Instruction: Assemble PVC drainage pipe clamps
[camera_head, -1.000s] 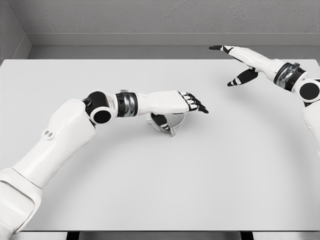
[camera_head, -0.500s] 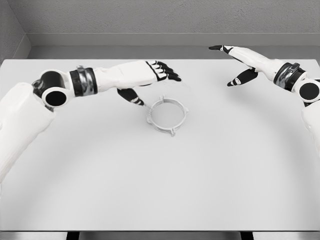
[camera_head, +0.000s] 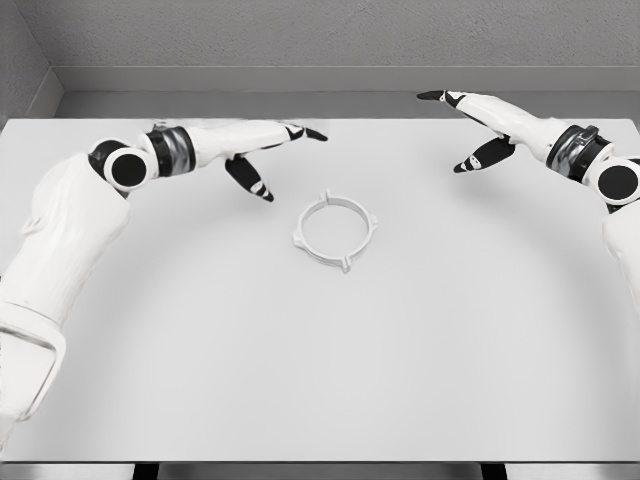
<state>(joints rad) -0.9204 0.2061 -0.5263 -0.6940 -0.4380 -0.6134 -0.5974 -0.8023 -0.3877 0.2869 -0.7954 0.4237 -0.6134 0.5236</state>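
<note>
Head view, from above the bench: your left hand (camera_head: 262, 142) hangs over the far left part of the surface with its fingers stretched long and flat toward the middle, thumb dropped below them, and nothing in its hold. Its arm runs back from the wrist to the picture's left edge, elbow raised over the near left side. Just beside and in front of that dark thumb tip, but apart from it, lies the pipe clamp (camera_head: 335, 230), a pale ring with small tabs around its rim, flat on the bench (camera_head: 320, 380) a little beyond the centre. Across the surface, well apart from the ring, your right hand (camera_head: 480, 125) hovers near the far right corner, fingers spread, one dark fingertip pointing left and the thumb angled down, holding nothing. Behind the bench's far edge runs a grey wall (camera_head: 320, 40).
</note>
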